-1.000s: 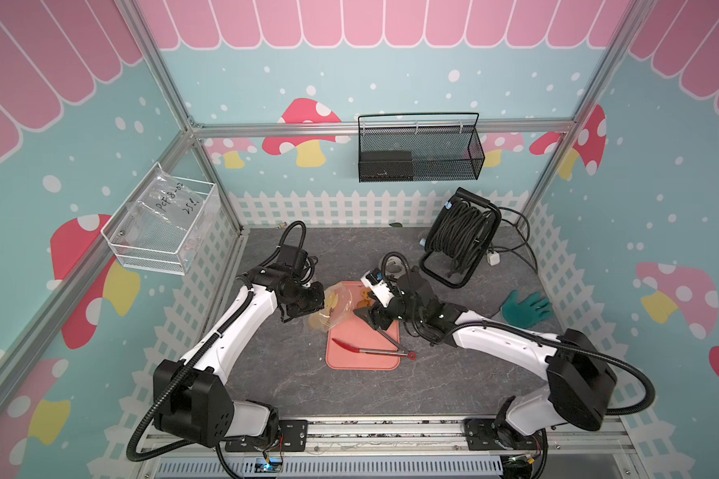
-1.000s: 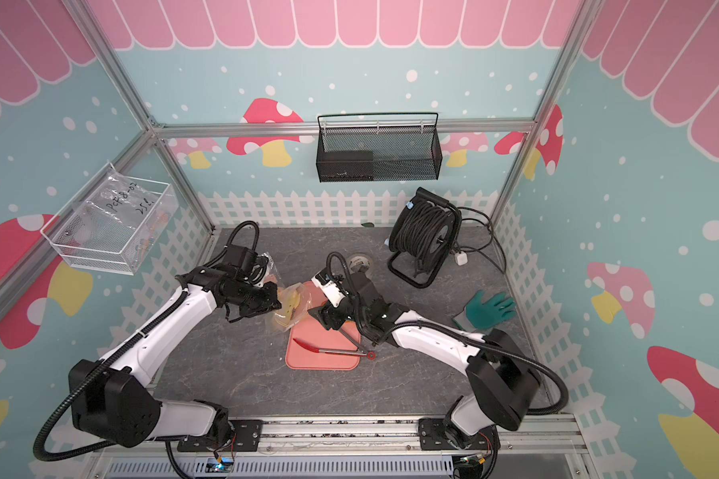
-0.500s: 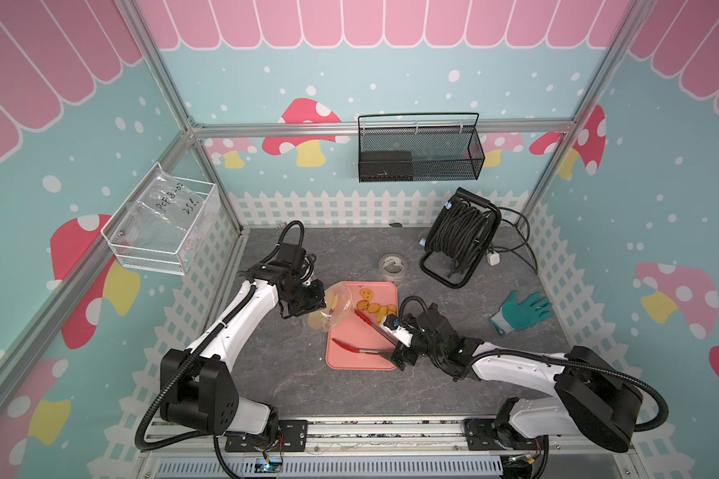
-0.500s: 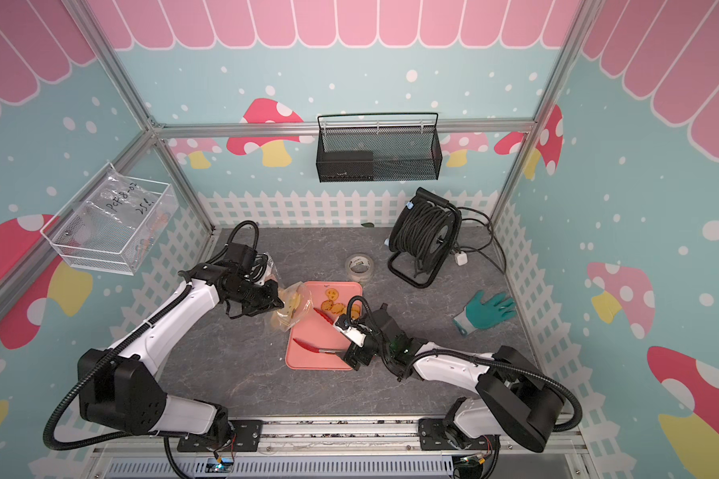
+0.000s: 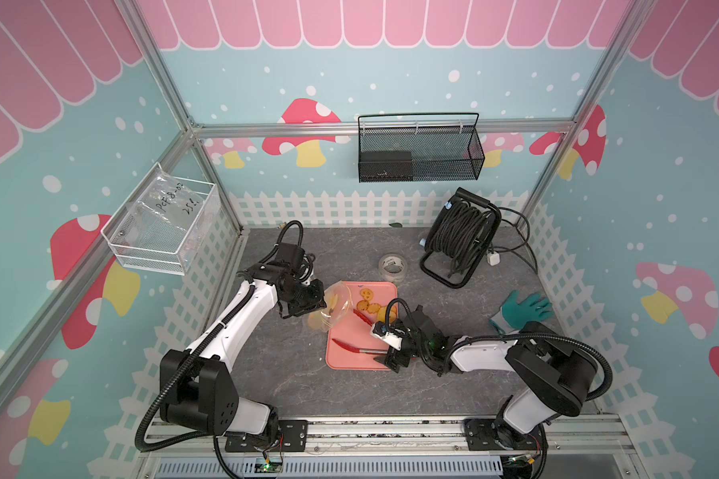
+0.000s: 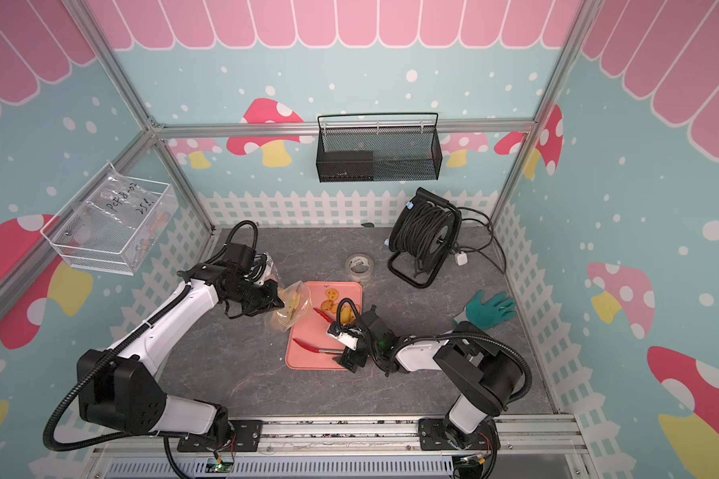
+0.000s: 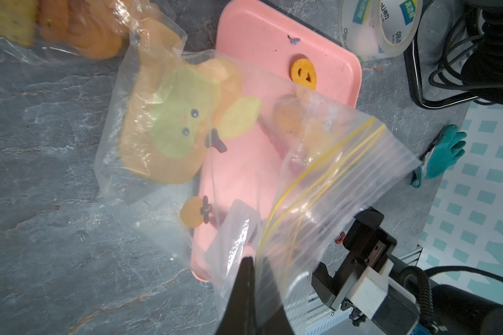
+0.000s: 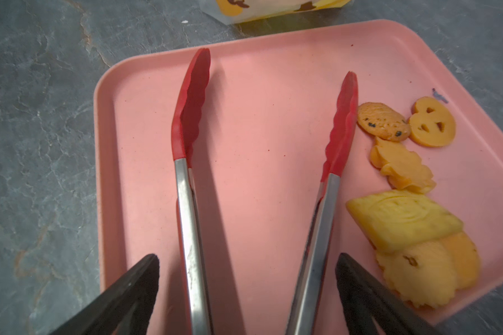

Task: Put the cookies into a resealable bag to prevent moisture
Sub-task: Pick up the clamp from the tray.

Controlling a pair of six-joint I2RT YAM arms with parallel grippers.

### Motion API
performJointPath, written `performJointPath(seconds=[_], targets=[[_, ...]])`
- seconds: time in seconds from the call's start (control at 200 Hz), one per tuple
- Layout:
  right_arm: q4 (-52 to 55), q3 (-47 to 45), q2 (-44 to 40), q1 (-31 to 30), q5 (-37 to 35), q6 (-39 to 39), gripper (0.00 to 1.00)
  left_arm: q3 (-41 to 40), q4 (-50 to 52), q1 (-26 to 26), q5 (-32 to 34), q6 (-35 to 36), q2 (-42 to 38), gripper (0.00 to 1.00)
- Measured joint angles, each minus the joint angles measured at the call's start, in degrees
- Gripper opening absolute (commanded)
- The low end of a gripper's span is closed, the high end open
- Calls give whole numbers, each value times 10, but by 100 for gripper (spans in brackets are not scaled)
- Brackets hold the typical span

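in both top views the left gripper (image 5: 318, 305) is pinched shut on the edge of the small clear resealable zip bag (image 5: 340, 299), holding it up at the edge of the flat pink plastic tray (image 5: 349, 361) on that arm's side, while the right gripper (image 5: 385, 347) sits low at the tray's near end, its jaws spread wide on either side of the red-tipped steel tongs (image 5: 369, 351) and gripping nothing; the small golden-orange cookies (image 5: 368, 305) lie loose on the tray's far part. in the left wrist view the bag's yellow zip strip (image 7: 325, 161) runs slantwise and the mouth looks only partly spread, with a second clear bag holding yellow and orange cookies just beside it on the grey stone-patterned table (image 7: 41, 145), so the mouth should face the tray, clear of that other bag. in the right wrist view the black fingers (image 8: 128, 290) stand just outside the two steel arms, apart from them, and one red tip lies just beside a chocolate-chipped cookie (image 8: 381, 121). the step seems to be taking up the tongs: close evenly on both arms at once, squeeze only enough to hold them with the tips parted, lift level, then aim for a single cookie rather than the overlapping stack (image 8: 418, 255)
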State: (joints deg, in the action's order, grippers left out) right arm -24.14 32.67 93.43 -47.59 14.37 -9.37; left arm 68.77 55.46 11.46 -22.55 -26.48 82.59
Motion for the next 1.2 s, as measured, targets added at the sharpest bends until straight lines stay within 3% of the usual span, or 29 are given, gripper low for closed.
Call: performJointPath(seconds=[0.115, 0.41, 0.575, 0.736, 0.981, 1.201], targets=[[-3, 10, 24, 1, 10, 6, 87, 0, 0, -1, -2, 1, 0, 0], [-12, 19, 38, 8, 33, 25, 61, -12, 1, -2, -5, 2, -3, 0], [8, 19, 15, 8, 32, 31, 57, -14, 3, -2, -7, 4, -4, 0], [54, 20, -66, 8, 22, 35, 53, -14, 8, -4, -6, 11, -4, 0], [222, 62, -165, 39, -2, 23, 51, -3, 24, -19, -6, 23, -4, 0], [383, 134, -180, 79, -66, -26, 52, 0, 29, -21, -7, 29, -4, 0]])
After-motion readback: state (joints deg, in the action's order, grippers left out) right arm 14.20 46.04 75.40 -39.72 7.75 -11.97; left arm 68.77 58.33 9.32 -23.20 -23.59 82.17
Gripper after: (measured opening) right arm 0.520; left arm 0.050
